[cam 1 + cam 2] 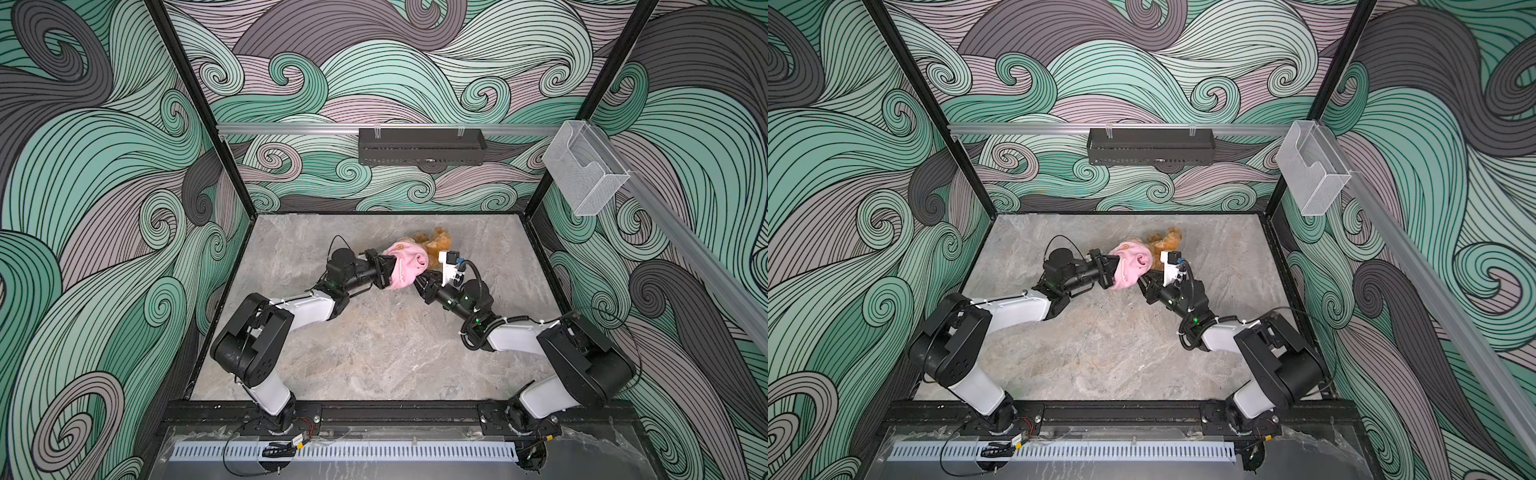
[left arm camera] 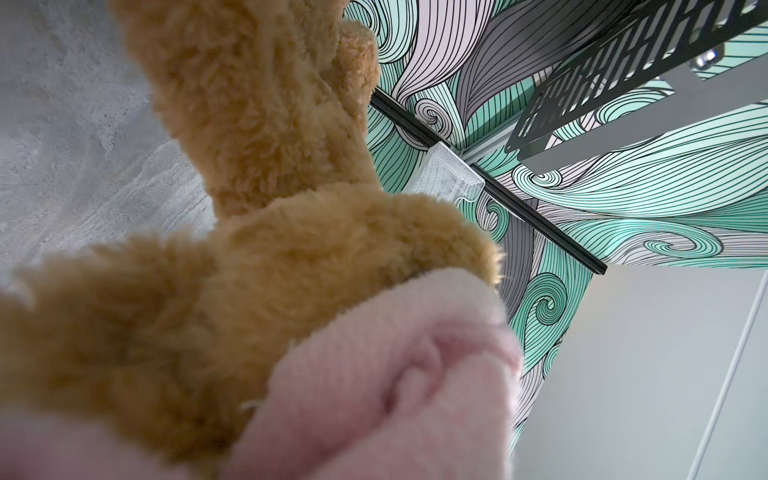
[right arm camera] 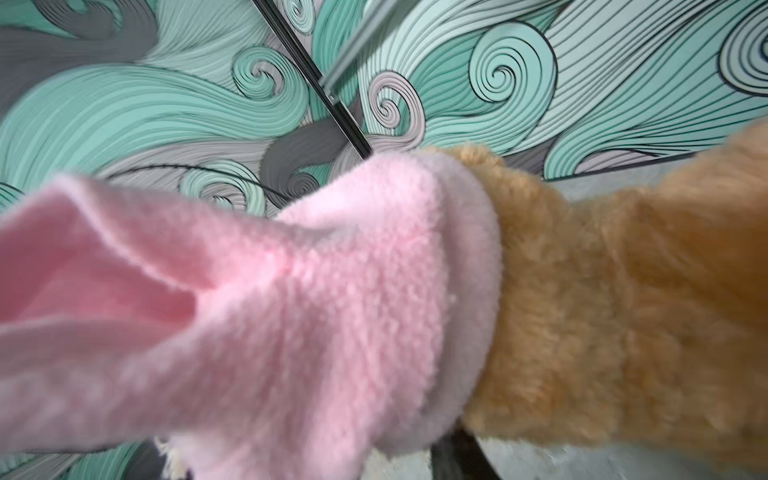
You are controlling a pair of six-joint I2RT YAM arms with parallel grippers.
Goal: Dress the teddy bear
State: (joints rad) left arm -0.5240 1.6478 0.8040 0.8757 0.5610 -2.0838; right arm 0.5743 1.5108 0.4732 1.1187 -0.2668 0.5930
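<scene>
Teddy bear (image 1: 439,243): toward the back of the marble tabletop (image 1: 374,345), partly sheathed in pink fleece garment (image 1: 404,268). Left gripper (image 1: 387,266): fingers closed tight, pinching the garment. Right gripper (image 1: 419,279): tucked against the garment's other side; finger spread hidden, grip cannot be told.

In both top views the table (image 1: 374,357) lies bare at lower middle, between left arm (image 1: 307,309) and right arm (image 1: 513,336); bear (image 1: 438,241) and pink garment (image 1: 401,268) block the upper middle.
</scene>
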